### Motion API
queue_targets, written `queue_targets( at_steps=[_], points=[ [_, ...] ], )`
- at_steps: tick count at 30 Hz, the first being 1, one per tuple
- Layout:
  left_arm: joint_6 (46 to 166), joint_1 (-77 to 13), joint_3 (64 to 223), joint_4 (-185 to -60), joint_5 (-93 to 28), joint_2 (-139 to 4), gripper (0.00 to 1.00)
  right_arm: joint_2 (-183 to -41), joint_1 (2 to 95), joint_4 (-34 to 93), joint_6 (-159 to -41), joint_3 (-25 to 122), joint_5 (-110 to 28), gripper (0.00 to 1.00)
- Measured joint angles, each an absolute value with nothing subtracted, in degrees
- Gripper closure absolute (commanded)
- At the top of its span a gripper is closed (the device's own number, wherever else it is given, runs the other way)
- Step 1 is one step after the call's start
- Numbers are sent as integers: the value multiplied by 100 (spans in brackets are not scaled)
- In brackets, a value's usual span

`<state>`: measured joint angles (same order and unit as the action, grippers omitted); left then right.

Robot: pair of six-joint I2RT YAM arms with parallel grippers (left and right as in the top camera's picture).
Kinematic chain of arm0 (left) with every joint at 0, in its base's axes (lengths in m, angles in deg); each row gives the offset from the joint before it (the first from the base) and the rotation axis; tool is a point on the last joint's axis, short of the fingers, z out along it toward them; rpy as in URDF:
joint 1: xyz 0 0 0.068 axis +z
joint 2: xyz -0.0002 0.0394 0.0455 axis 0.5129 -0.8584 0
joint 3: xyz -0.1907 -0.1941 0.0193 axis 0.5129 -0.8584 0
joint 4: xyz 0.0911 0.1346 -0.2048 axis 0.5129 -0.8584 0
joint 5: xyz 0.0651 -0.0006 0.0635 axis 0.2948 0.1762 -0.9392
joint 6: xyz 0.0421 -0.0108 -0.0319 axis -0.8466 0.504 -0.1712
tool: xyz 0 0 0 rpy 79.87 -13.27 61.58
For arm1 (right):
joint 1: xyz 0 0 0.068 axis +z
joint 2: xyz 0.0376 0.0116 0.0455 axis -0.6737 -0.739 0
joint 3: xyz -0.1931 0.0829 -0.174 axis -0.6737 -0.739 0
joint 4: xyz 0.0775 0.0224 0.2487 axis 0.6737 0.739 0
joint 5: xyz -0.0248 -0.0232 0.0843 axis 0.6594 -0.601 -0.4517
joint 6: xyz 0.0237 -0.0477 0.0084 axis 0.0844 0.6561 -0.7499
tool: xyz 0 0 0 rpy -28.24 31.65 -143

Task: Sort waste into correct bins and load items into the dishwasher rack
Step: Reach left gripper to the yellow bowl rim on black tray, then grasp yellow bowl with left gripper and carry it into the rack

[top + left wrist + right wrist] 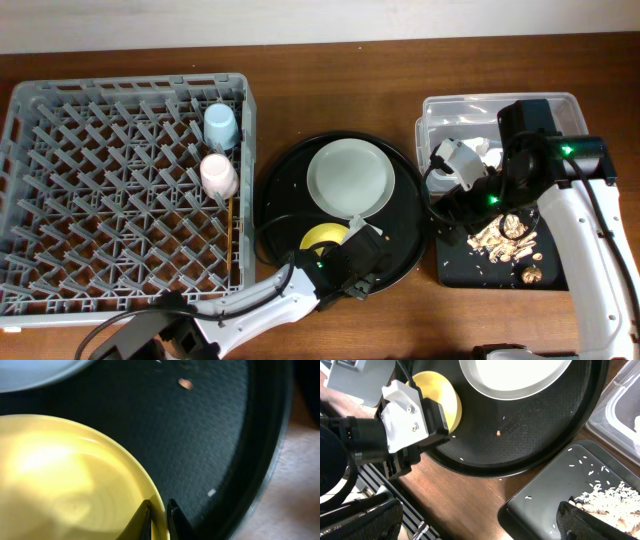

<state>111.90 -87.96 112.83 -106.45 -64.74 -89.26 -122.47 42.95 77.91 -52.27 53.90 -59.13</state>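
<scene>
Near the bench's front edge, the left gripper (159, 516) pinches the yellow bowl (65, 490) at its rim. For the right gripper (480, 212), I cannot tell.

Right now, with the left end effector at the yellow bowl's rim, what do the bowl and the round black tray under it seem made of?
The yellow bowl: likely glossy hard plastic or melamine; smooth, with soft light reflections and a thin rim. The round black tray: probably moulded plastic, matte; a fine pebbled texture shows across its floor, with a raised rim.
</scene>
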Motion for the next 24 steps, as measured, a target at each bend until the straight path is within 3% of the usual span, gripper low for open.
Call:
queue_targets(
  at_steps=[2,3,4,10,15,18,24],
  points=[
    [11204,-8790,11283,-10696,-6704,-8926,80,-12247,4295,7791,-5227,5390,-5913,1],
    [11206,-8790,11283,-10720,-6726,-8926,87,-12247,4295,7791,-5227,5390,-5913,1],
    [11206,-8790,11283,-10722,-6748,-8926,99,-12247,4295,7791,-5225,5390,-5913,1],
    [11188,-8790,11410,-10888,-6966,-8828,99,-12247,4295,7793,-5225,5390,-5913,1],
    [11190,-8366,12712,-12829,-6802,-7281,99,-12247,4295,7791,-5222,5390,-5913,1],
    [10922,-7080,13427,-13764,-5937,-6234,100,-12247,4295,7791,-5225,5390,-5911,1],
    [9468,-3164,13493,-14951,-984,-5845,100,-12247,4284,7793,-5225,5386,-5909,1]
  ],
)
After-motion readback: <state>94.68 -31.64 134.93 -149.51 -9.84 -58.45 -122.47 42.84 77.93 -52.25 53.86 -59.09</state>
